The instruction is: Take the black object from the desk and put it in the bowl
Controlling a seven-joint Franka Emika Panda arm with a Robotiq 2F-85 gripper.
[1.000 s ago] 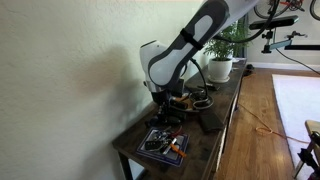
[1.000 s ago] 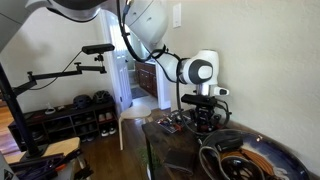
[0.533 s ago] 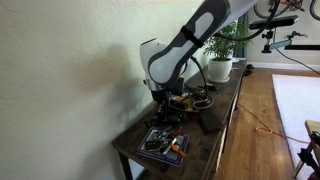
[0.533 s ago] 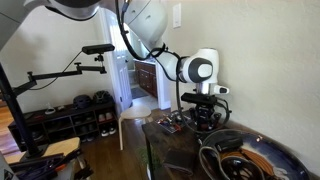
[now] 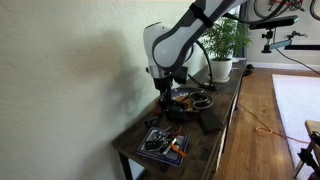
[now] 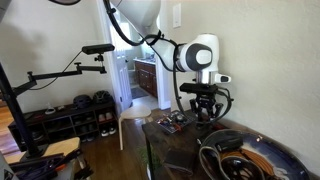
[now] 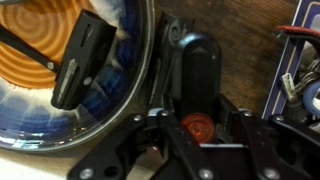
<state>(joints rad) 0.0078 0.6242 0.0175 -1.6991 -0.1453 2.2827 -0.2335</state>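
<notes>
Tool point(image 7: 195, 115) is seen clenched around the black object point(image 7: 192, 72) in the wrist view — a dark, rounded body with a red dot near its lower end, reaching toward 12 o'clock from the grip. At 10 o'clock from the tool the bowl point(image 7: 115, 125) is shown, glazed blue at the rim with orange rings inside; the black object is clear of that rim in the picture. A black block point(image 7: 85, 55) is lying tilted inside the bowl, with a thin dark stick beside it at 9 o'clock.

In both exterior views the tool point(image 5: 165, 97) point(image 6: 203, 108) is held pointing down above the desk point(image 5: 205, 140) point(image 6: 168, 150), clear of its surface. The bowl point(image 6: 268, 150) is placed on the desk near the tool — the black object hangs beside it, not over it. A potted plant point(image 5: 222, 45) is set at the far end of the desk.
</notes>
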